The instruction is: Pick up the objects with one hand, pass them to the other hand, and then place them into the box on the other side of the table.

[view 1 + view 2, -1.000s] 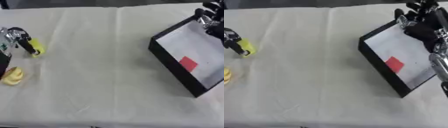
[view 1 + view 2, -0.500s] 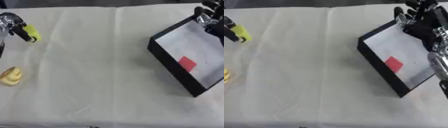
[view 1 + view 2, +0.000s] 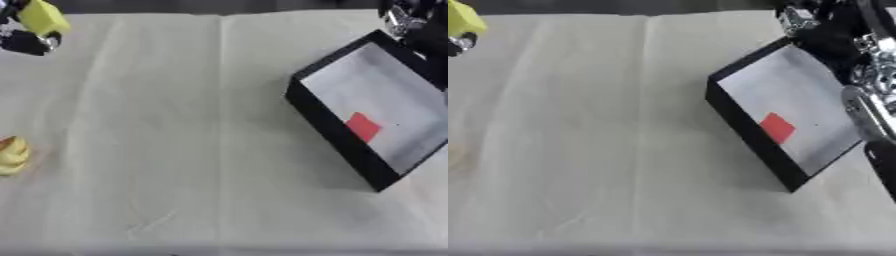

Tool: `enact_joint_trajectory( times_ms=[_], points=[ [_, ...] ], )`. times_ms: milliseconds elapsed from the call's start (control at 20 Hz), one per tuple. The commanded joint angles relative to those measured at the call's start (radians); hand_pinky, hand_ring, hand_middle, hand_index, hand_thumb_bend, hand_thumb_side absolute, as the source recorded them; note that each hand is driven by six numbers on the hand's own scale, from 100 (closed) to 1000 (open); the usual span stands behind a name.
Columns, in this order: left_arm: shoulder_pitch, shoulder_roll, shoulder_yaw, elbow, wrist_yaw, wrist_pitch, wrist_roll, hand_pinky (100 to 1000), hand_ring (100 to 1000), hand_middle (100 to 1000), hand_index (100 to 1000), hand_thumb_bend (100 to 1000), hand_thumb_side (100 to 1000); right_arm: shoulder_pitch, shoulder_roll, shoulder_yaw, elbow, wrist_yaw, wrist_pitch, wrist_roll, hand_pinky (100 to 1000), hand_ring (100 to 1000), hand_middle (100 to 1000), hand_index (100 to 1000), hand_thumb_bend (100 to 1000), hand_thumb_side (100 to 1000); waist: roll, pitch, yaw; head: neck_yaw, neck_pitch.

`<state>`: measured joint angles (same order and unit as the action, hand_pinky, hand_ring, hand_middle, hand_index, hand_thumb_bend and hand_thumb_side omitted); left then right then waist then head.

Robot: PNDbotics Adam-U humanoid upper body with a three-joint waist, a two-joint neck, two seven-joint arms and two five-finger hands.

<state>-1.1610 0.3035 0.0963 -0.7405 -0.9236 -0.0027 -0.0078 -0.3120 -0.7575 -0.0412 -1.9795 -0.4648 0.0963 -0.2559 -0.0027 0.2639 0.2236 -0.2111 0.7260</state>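
A cream cloth (image 3: 192, 150) is covering the table. Near the left edge of the cloth, a small yellow thing (image 3: 12, 156) is lying on its own; it looks a bit like a peeled banana, but it is too blurry to be sure.

On the right side, a black box (image 3: 325, 116) is sitting at a slant. Its floor is grey, and a red square (image 3: 362, 126) is lying flat inside it, closer to the near wall.

Far away in the top left corner, the left hand (image 3: 26, 41) is holding a yellow block (image 3: 42, 18) up off the cloth. Its fingers are wrapping around the block, and the block is tilting.

Far away in the top right corner, the right hand (image 3: 815, 20) is hanging over the far corner of the box. It is dark and blurry, so it is not possible to tell if its fingers are apart or together. Its silver and black arm (image 3: 870, 100) is running down the right edge.
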Motion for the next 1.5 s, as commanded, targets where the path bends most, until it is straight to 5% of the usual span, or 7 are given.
enact_joint_trajectory(
  times_ms=[50, 450, 1050, 1500],
  points=[
    [0.026, -0.031, -0.001, -0.141, -0.018, -0.03, 0.097, 786, 690, 613, 477, 100, 149, -0.043, -0.051, -0.001, -0.02, -0.018, 0.002, 0.019, 1000, 970, 964, 1000, 194, 138, -0.006, -0.031, 0.001, -0.01, -0.017],
    [0.173, -0.152, -0.025, -0.371, -0.179, -0.066, 0.235, 779, 681, 611, 479, 100, 116, -0.204, -0.086, 0.1, -0.02, 0.012, 0.134, 0.143, 1000, 1000, 1000, 1000, 200, 226, -0.028, -0.043, 0.004, -0.03, -0.008],
    [0.284, -0.233, -0.076, -0.478, -0.439, -0.13, 0.363, 776, 692, 622, 497, 100, 100, -0.376, 0.051, 0.274, -0.02, 0.141, 0.422, 0.269, 1000, 1000, 1000, 1000, 291, 260, -0.029, -0.045, -0.002, -0.08, 0.01],
    [0.329, -0.274, -0.114, -0.517, -0.502, -0.176, 0.483, 776, 690, 621, 504, 100, 100, -0.445, 0.124, 0.374, -0.02, 0.194, 0.503, 0.327, 1000, 1000, 1000, 1000, 327, 263, -0.029, -0.042, 0.001, -0.116, 0.012]
  ],
)
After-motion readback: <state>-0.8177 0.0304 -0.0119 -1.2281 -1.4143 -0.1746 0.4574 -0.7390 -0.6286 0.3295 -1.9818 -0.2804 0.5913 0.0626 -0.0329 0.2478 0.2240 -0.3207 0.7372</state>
